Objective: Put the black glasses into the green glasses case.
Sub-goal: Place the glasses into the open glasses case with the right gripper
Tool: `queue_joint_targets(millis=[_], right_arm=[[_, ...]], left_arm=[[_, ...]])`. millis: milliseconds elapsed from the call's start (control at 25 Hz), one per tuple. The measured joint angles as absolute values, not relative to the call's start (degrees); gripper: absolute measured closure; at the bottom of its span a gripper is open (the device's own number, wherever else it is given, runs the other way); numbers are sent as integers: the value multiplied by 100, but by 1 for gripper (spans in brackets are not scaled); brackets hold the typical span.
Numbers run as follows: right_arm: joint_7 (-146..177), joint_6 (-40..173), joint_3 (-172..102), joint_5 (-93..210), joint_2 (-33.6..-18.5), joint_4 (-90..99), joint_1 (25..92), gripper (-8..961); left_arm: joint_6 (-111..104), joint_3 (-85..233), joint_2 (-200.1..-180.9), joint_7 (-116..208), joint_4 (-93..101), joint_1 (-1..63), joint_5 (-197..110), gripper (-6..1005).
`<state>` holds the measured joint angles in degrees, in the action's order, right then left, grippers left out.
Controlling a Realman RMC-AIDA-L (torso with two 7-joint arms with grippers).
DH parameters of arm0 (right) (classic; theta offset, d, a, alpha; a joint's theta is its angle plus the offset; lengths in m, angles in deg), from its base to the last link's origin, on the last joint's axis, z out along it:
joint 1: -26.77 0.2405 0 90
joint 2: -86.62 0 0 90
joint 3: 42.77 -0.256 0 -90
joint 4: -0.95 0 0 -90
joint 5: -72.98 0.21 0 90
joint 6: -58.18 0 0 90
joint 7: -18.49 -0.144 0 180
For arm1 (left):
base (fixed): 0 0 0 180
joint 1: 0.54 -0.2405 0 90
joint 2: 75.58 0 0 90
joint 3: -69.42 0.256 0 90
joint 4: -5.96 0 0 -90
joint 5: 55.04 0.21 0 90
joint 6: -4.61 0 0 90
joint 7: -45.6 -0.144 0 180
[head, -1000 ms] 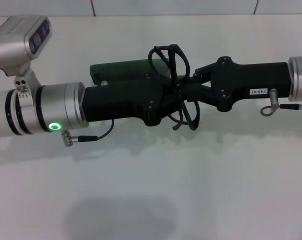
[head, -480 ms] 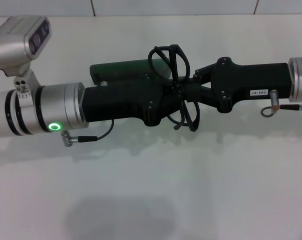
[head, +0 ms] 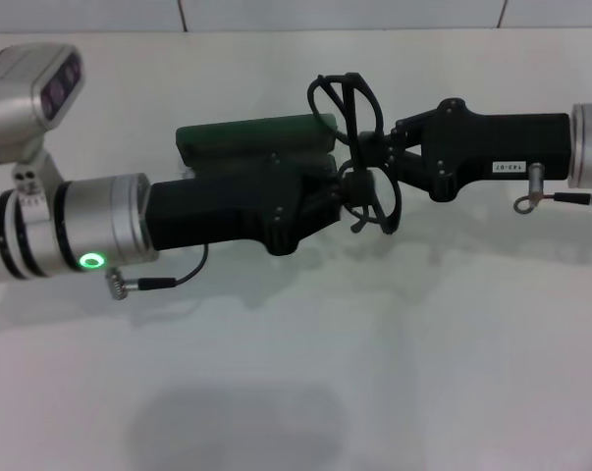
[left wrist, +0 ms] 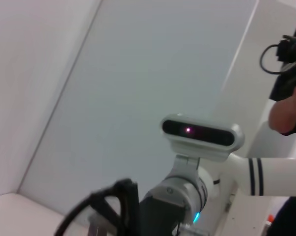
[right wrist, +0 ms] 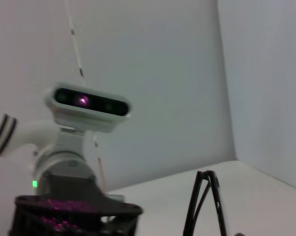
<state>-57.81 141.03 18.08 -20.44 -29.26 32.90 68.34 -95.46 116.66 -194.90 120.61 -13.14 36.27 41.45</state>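
Thin black-framed glasses (head: 359, 147) with rounded lenses hang upright in mid-air above the white table (head: 394, 353), pinched at the bridge by the right gripper (head: 374, 157), which reaches in from the right. The left gripper (head: 330, 191) meets them from the left; whether it is gripping cannot be told. Behind the left arm, the dark green rectangular hard-shell case (head: 251, 137) lies on the table.
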Motion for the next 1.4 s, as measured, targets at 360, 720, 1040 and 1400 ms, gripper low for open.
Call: queue_joint_targets(millis=[360,720,1040,1400], right_arm=[[-5600,13293,2510,-2131,-2910,3832,7038,846],[-5669,11803,4079,-2655,-2945,4356,7669,834],[-5681,10084,6056,-2325,-2956,4366,7845,824],[-5686,9599,6399,-2214,-2956,4362,7900,812]], left_arm=[[-9091,11676,-19297,12066,-1369,3145,4406,973],[-8911,11667,-18989,12114,-1523,2445,4563,971],[-8992,11679,-18989,12224,-1742,2150,4640,970],[-9067,11680,-19011,12224,-1742,2195,4657,968]])
